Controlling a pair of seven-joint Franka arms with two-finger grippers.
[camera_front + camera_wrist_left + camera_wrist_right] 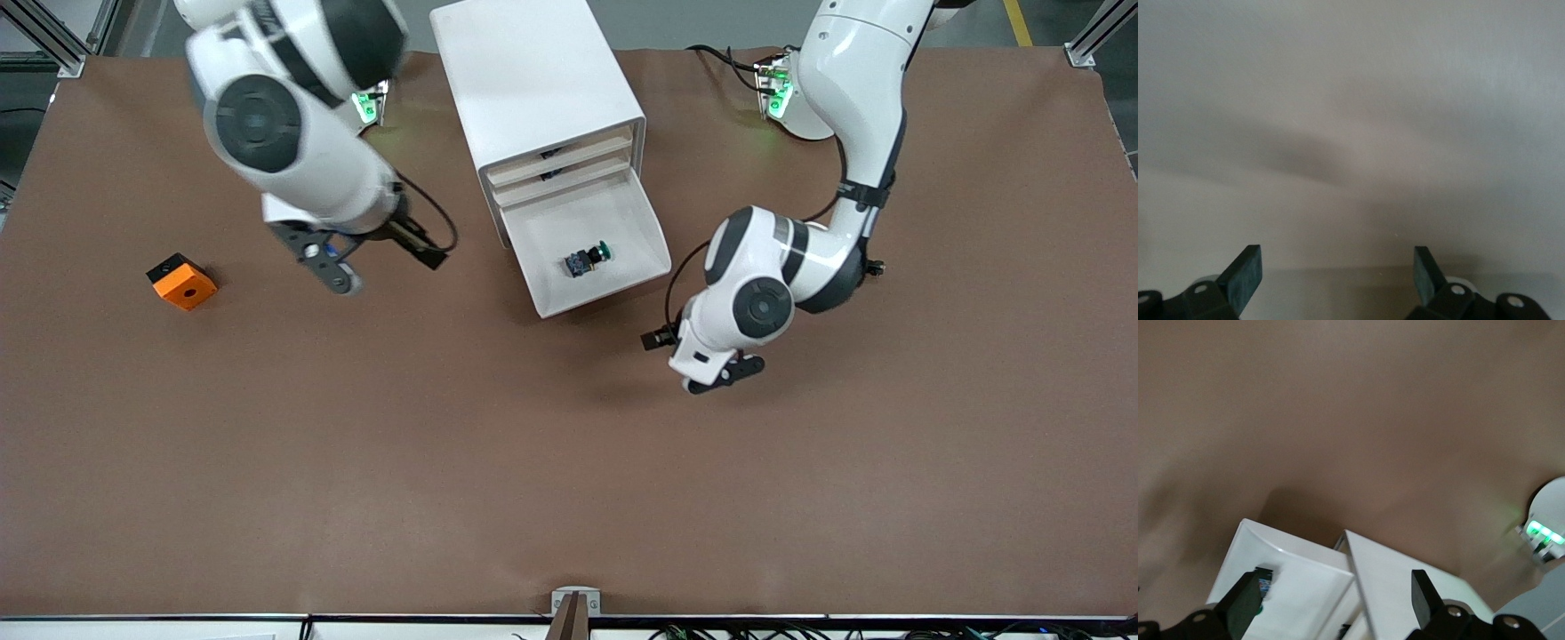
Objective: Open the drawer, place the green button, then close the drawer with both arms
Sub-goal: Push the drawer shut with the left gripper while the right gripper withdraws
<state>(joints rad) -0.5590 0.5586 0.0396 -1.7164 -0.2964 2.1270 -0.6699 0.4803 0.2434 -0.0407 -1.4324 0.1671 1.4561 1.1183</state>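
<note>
Front view first: the drawer [591,244] stands pulled out of the cabinet [533,80], and the button [589,259] lies in its white tray. So opening and placing look done; closing is left. The right gripper [378,258] hangs beside the cabinet toward the right arm's end, empty.

Left wrist view: the left gripper [1338,273] spreads wide, holding nothing, probably facing the drawer front.

Right wrist view: fingers [1245,603] apart over the cabinet, nothing between.

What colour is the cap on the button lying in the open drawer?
Green, on the button with a black and bluish body; the front view shows it best.
</note>
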